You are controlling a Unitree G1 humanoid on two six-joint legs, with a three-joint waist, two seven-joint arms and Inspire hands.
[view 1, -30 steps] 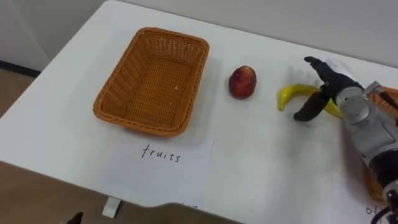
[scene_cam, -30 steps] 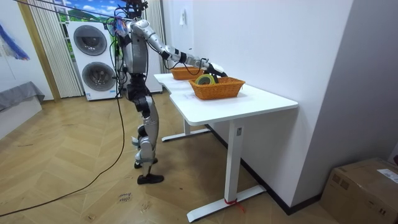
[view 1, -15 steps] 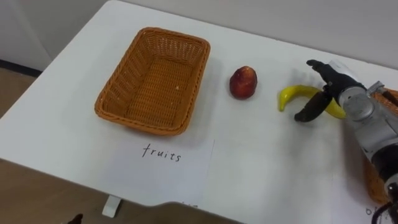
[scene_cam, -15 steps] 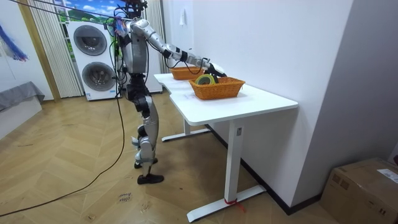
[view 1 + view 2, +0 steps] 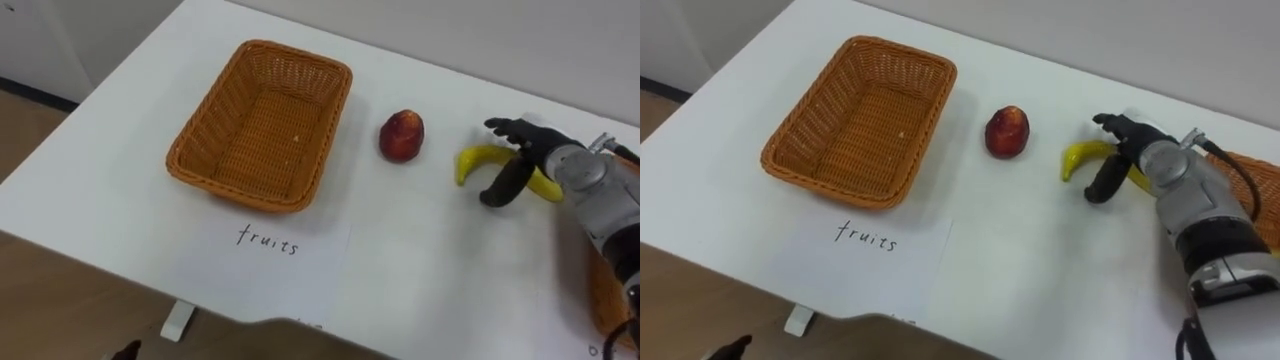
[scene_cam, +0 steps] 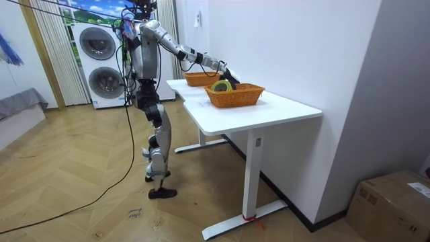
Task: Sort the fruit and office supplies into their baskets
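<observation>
The banana lies on the tabletop toward its right edge. My right hand sits over it, fingers spread wide, not squeezing. I have not grabbed it yet. Next I squeeze, lift, and carry it to the fruit basket.

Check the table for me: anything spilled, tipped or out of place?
Nothing stands out. The fruit basket sits upright and empty behind its paper label. The apple and banana lie loose on the table beside it, unsorted, with the right hand arched over the banana, not closed on it.
</observation>
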